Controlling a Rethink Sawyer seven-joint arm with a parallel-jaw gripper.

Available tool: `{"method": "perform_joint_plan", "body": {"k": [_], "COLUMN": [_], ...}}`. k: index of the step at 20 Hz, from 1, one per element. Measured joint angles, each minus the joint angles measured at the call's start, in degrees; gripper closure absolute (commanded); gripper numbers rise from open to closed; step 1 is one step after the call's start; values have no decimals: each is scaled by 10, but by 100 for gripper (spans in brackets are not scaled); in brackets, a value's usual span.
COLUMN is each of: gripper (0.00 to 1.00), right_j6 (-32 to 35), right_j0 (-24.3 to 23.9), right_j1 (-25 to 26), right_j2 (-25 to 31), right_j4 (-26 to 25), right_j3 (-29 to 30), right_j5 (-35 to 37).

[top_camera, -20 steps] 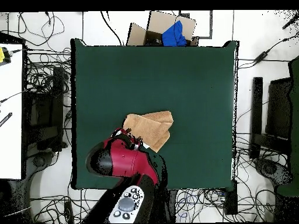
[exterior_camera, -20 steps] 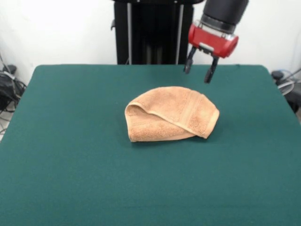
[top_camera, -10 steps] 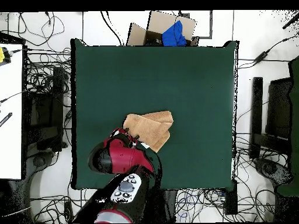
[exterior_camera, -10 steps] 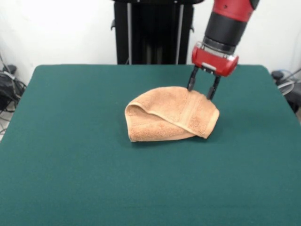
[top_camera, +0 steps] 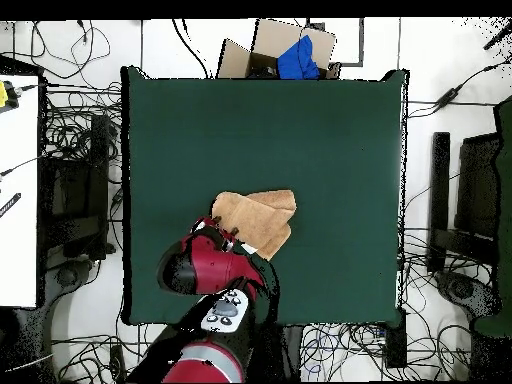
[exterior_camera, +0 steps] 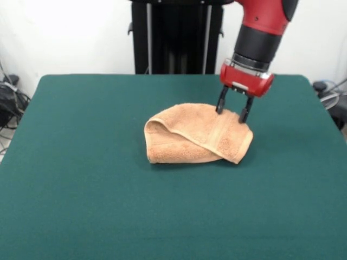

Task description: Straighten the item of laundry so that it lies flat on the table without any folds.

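The orange-tan towel [exterior_camera: 198, 134] lies folded over on itself near the middle of the green table [exterior_camera: 81, 179], with a rolled fold at its left and a woven band across its right part. In the overhead view the towel [top_camera: 262, 213] lies just beyond the red arm. My gripper [exterior_camera: 231, 111] is open, its two black fingers pressed down onto the towel's far right edge, side by side along the edge. The fingertips show just beyond the wrist from above.
The black pedestal [exterior_camera: 176, 35] stands behind the table's far edge. A cardboard box with blue cloth [top_camera: 290, 55] sits on the floor past the table's opposite side. Cables lie on the floor all around.
My gripper has come down from just above onto the towel's far right edge. The towel has sunk slightly under the fingers.
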Motion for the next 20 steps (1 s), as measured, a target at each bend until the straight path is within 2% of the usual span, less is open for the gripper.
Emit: {"method": "perform_joint_plan", "body": {"k": [11,20], "gripper": [0,0], "right_j6": [0,0], "right_j0": [-7,-7], "right_j1": [4,30], "right_j2": [7,8], "right_j4": [0,0], "right_j3": [0,0], "right_j5": [-24,-67]}}
